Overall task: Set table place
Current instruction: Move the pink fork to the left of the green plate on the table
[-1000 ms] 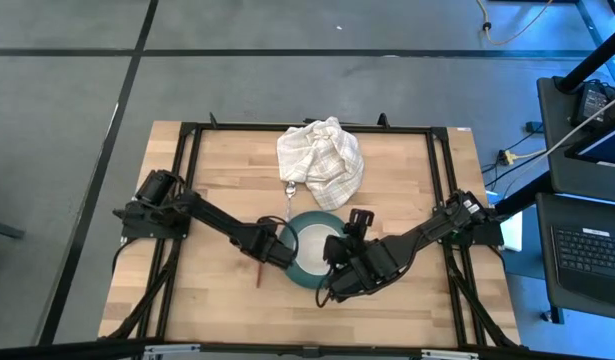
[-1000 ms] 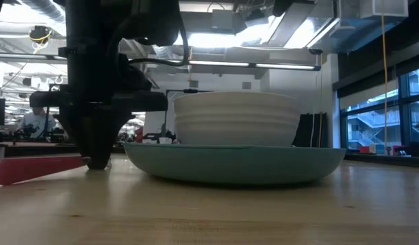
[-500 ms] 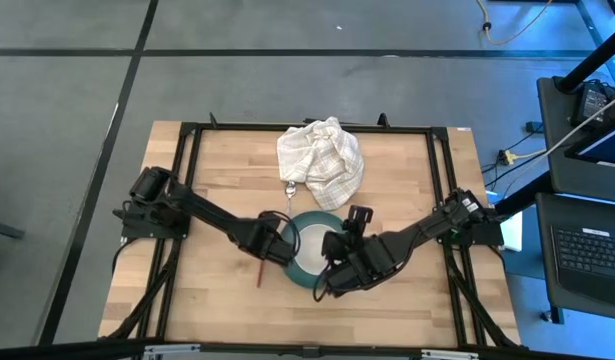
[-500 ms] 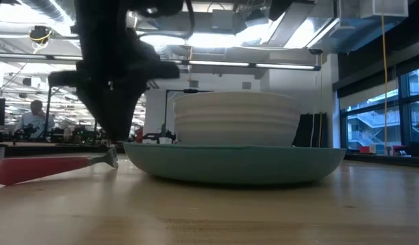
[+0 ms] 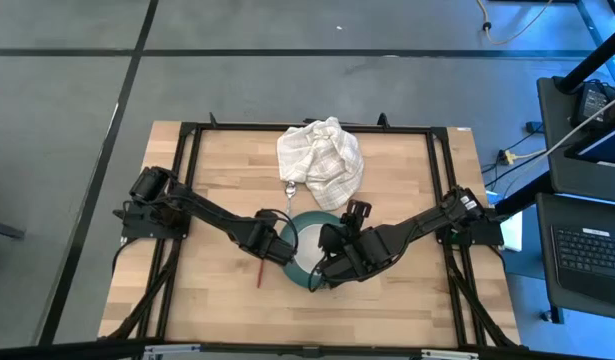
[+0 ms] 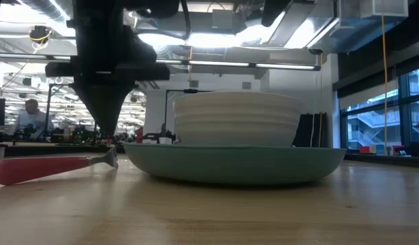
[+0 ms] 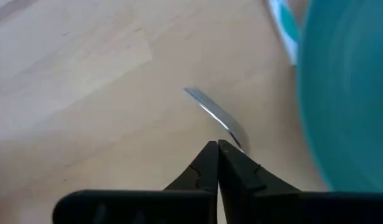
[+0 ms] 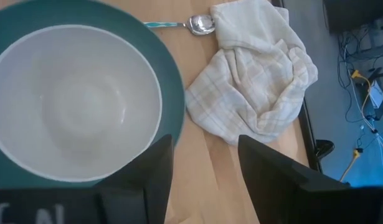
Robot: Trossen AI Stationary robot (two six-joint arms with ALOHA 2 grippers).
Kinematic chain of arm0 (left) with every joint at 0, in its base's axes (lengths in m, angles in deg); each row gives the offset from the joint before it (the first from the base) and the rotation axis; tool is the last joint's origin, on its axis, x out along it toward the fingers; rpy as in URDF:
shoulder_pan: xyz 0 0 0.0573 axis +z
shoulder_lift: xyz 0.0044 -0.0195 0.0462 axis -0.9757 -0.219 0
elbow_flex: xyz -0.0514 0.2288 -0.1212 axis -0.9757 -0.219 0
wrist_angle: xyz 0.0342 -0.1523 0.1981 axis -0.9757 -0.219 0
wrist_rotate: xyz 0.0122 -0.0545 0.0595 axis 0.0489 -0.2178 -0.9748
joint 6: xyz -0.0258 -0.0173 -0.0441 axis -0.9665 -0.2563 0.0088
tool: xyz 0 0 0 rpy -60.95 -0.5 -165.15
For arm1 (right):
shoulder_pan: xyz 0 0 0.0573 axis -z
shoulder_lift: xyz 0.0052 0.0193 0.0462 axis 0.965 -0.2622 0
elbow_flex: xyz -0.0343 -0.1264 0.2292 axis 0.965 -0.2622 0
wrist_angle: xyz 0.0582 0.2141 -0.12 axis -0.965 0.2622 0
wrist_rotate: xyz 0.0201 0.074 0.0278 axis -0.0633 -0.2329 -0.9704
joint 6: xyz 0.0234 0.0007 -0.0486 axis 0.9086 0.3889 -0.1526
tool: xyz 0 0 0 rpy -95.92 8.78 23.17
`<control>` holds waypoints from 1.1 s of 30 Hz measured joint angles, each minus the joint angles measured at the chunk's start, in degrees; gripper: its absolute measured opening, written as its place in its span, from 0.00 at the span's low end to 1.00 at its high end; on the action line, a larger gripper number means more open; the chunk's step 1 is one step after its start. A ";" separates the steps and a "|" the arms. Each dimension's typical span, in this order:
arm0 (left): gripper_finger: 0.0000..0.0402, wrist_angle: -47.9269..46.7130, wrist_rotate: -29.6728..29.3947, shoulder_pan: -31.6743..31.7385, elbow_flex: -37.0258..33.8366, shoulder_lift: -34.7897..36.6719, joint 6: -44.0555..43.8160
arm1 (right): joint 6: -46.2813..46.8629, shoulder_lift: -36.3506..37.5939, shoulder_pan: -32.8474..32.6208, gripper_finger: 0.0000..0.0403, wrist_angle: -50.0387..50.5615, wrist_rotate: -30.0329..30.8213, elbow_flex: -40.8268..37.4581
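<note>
The teal plate (image 5: 299, 268) lies on the table with the white bowl (image 5: 309, 240) standing in it; both show in the low view, the plate (image 6: 236, 167) under the bowl (image 6: 236, 119). The red-handled fork (image 6: 49, 168) lies flat on the table left of the plate, its metal end (image 7: 215, 114) toward the plate. My left gripper (image 7: 216, 149) is shut and hangs just above the fork's metal end, touching nothing. My right gripper (image 8: 203, 177) is open and empty above the plate's far right rim. The spoon (image 8: 200, 23) lies by the cloth.
A crumpled white checked cloth (image 5: 320, 160) lies at the table's far middle, the spoon (image 5: 287, 190) at its near left edge. Black frame rails (image 5: 187, 190) run along the table's sides. Bare wood shows along the near edge (image 5: 317, 320).
My left gripper has risen off the fork's handle and shifted a little toward the plate; the fork stays flat on the table, its metal neck now uncovered. My right gripper has moved a little toward the table's left and far side, over the plate.
</note>
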 joint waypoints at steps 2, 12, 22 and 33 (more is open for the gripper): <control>0.00 1.12 0.49 0.12 -1.09 -0.40 0.06 | 0.02 0.00 0.28 0.45 -0.18 0.00 0.00; 0.00 8.56 3.39 0.34 -5.71 -0.75 2.27 | 0.24 0.00 1.32 0.45 -0.33 0.00 0.00; 0.00 10.43 2.15 0.34 -5.67 0.04 4.59 | 1.31 0.00 1.51 0.45 -0.35 0.00 0.00; 0.00 13.37 -1.49 1.51 -3.70 1.13 7.64 | 1.31 -0.02 2.21 0.45 -0.33 0.09 0.00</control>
